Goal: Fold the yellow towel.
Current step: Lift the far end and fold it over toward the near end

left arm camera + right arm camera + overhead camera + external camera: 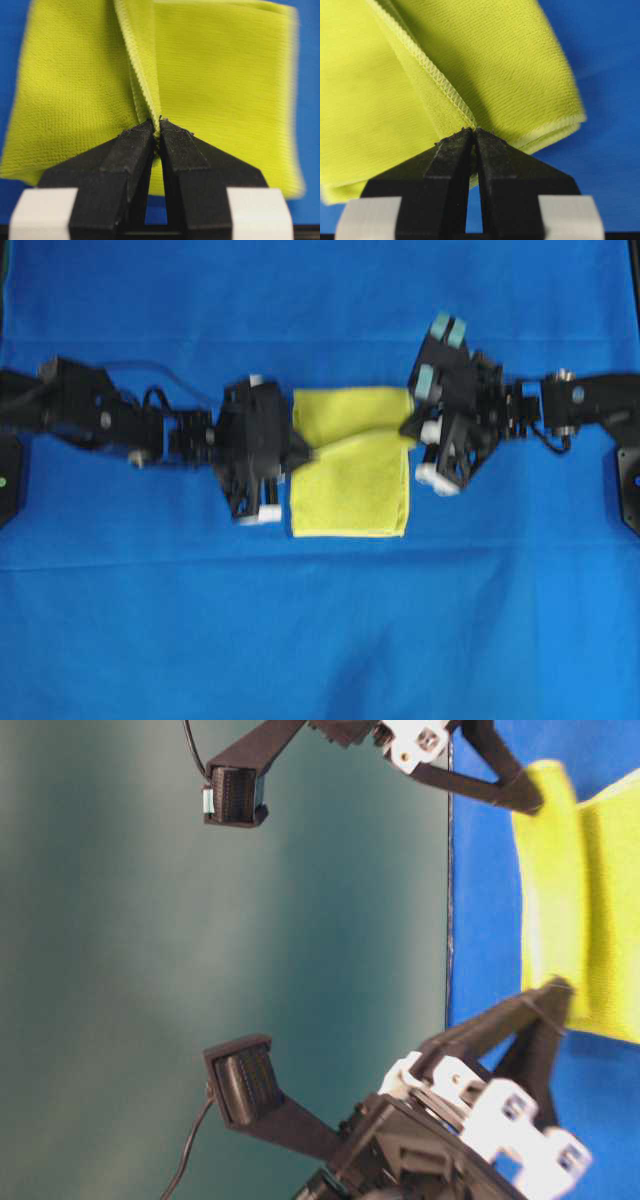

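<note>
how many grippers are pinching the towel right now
2. The left gripper is shut on the yellow towel's left edge, and the right gripper is shut on its right edge, both about midway along the cloth. No other grippers show.

Bright, even light; soft blur

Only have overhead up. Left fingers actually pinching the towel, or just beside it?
Observer: Pinching. In the left wrist view the left gripper is shut on a hemmed edge of the yellow towel.
Operator: Right side?
Observer: Same. The right gripper is shut on a stitched hem.
Operator: Towel flat on the cloth?
Observer: No. The table-level view shows the gripped edge lifted off the blue cloth between both grippers.
</note>
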### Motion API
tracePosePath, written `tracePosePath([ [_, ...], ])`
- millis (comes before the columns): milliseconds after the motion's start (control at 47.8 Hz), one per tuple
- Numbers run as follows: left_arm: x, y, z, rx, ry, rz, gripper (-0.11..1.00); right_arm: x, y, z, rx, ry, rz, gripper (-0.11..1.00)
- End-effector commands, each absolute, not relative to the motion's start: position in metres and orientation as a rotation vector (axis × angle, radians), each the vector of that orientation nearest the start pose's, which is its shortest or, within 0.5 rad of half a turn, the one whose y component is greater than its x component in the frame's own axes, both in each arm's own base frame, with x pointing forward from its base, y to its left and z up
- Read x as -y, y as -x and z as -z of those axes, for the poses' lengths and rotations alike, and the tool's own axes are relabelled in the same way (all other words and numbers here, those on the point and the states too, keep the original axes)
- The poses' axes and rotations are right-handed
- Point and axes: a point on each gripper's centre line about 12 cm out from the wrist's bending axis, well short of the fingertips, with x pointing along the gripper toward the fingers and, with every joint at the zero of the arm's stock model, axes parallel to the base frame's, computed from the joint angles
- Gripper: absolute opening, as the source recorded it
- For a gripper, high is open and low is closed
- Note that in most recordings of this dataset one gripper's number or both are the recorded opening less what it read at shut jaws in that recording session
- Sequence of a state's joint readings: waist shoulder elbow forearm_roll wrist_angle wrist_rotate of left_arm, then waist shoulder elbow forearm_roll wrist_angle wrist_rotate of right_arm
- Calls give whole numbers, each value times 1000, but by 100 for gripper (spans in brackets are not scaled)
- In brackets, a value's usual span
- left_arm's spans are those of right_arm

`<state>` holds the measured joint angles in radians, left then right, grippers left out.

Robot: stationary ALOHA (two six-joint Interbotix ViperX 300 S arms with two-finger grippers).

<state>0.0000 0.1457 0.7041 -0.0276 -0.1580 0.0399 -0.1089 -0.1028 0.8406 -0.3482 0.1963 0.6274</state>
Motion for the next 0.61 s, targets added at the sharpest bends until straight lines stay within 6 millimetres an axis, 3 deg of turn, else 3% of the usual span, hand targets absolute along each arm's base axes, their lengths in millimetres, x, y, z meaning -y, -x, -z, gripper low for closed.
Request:
tracePosePath([
  [0,18,-392,-122,-683,-13,39,5,29,-321,-141,-884,-302,271,4],
  [272,47,-386,-116,-731,-19,103,5,-1,-327,-138,-897,-331,222,4],
  [586,48,-386,-114,-731,-20,106,5,-6,-333,-124,-936,-327,221,4],
])
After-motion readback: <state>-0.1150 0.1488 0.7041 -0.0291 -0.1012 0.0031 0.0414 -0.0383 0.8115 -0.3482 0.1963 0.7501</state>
